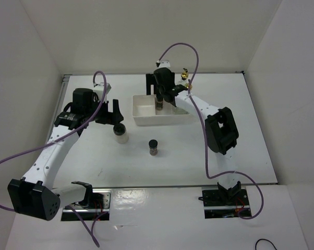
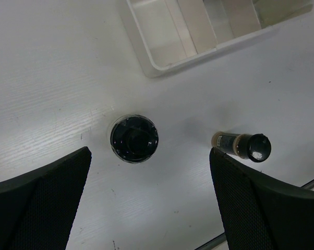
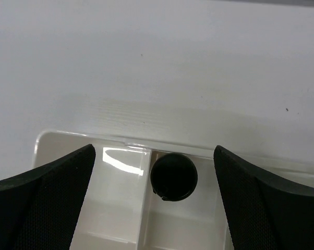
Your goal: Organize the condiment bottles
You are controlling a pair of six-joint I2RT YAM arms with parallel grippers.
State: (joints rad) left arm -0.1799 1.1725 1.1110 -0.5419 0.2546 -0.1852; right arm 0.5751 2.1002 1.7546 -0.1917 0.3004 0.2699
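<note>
Three black-capped jars and two gold pourer tops (image 1: pixel 184 73) are visible. The whitish jar (image 1: pixel 120 134) stands upright on the tabletop (image 1: pixel 188 156), near and left of the white tray (image 1: pixel 145 120). The left gripper (image 1: pixel 117 119) hangs directly above it, with its fingers (image 2: pixel 47 198) spread wide on either side of the cap and not touching it. One small dark jar (image 1: pixel 153 147) stands alone on the tabletop, to the right of the whitish jar and apart from it. A second small dark jar (image 3: pixel 173 176) stands inside the tray, just right of a divider. The right gripper (image 1: pixel 164 95) is poised over it with its fingers (image 3: pixel 52 182) open and clear of the cap. The pourer tops show at the far right of the tray, and their bottles are mostly hidden by the right arm.
</note>
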